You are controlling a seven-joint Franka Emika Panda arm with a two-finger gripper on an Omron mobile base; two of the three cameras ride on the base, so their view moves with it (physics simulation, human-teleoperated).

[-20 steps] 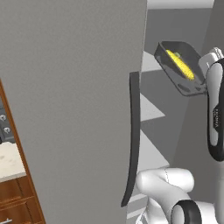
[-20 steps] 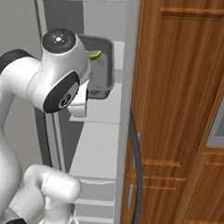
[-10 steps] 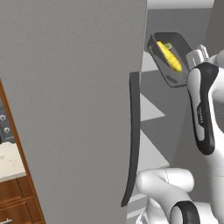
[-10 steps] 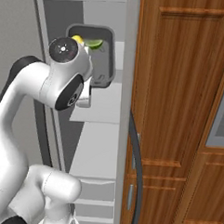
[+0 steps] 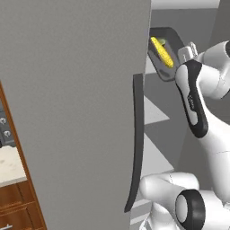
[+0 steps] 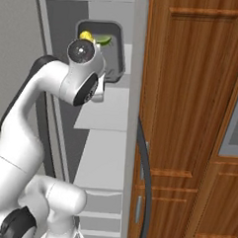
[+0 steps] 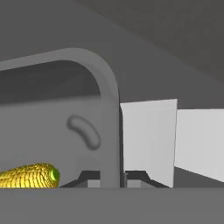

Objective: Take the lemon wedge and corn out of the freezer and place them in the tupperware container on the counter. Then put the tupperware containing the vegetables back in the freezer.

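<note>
Tupperware container (image 5: 167, 57) lifted into the freezer (image 6: 97, 139)

Hand (image 7: 112, 177) pinched the rigid container's rim, carrying it tilted high inside the open freezer. Corn (image 5: 161, 52) lay loose within; the load looked light, but the smooth cob could roll, so holding the rim level seemed wise.

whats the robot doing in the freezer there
The white arm's gripper is shut on the rim of the tupperware container, holding it tilted up high inside the open freezer, above the pale shelves. The corn lies in the tray, with a greenish-yellow piece beside it. The tray is not yet set on a shelf.
</note>
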